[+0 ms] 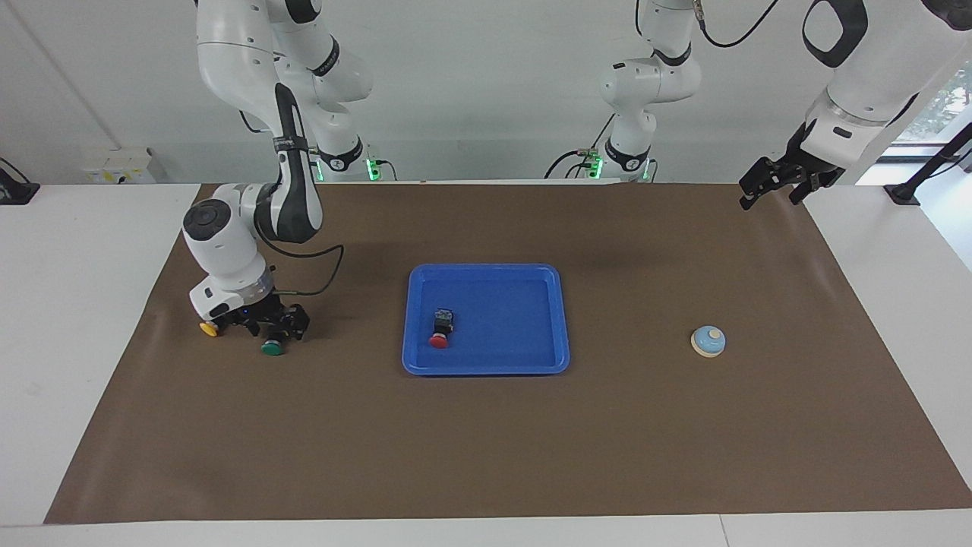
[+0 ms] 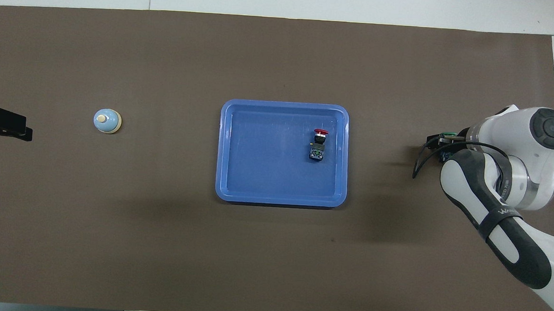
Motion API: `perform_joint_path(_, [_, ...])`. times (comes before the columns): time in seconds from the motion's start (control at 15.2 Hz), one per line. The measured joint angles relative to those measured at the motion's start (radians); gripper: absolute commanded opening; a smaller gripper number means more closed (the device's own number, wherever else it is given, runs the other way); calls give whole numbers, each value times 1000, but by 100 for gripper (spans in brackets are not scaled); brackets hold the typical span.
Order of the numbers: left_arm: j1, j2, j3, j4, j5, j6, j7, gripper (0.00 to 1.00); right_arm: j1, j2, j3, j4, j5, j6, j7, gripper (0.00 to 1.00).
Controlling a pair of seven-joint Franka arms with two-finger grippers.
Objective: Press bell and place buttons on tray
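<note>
The right gripper (image 1: pixel 266 328) is down at the worktop (image 1: pixel 486 441) toward the right arm's end, directly at the green button (image 1: pixel 272 348). The green cap protrudes just below the jaws, which sit around the black body; whether they are clenched on it or merely straddling it cannot be told from here. The position indicates a pick in progress, since this button is not yet on the tray (image 1: pixel 486 368). The yellow button (image 1: pixel 207 328) lies just beside the same gripper, partly hidden under the wrist, and also awaits transfer.

The red button (image 1: pixel 440 331) already lies in the tray, on its side, in the part toward the right arm's end, its cap pointing away from the robots. The tray is bright blue, shallow, with rounded corners and a raised rim, and sits at mid-worktop between the two arms.

The bell (image 1: pixel 708 341), a light blue dome with a cream knob and cream base rim, stands upright toward the left arm's end, well apart from the tray. The left gripper (image 1: pixel 782 182) waits raised over the worktop's edge; its jaws are open.
</note>
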State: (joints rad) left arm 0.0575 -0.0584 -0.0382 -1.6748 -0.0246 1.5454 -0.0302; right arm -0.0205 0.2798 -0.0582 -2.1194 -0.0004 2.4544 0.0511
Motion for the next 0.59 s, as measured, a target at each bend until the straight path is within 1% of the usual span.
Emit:
perform_joint_path(0.13, [0,0,0,0,0,0,0,100,0,3,0,0,0,1,0,7])
perform_joint_path(0.2, [0,0,0,0,0,0,0,100,0,0,1,1,0,1,0,0])
perform_joint_path(0.46, [0,0,0,0,0,0,0,100,0,-1,1,2,0,-3,-1,0])
perform_joint_path(0.59, [0,0,0,0,0,0,0,100,2,-3,6,12,0,-25,-1,0])
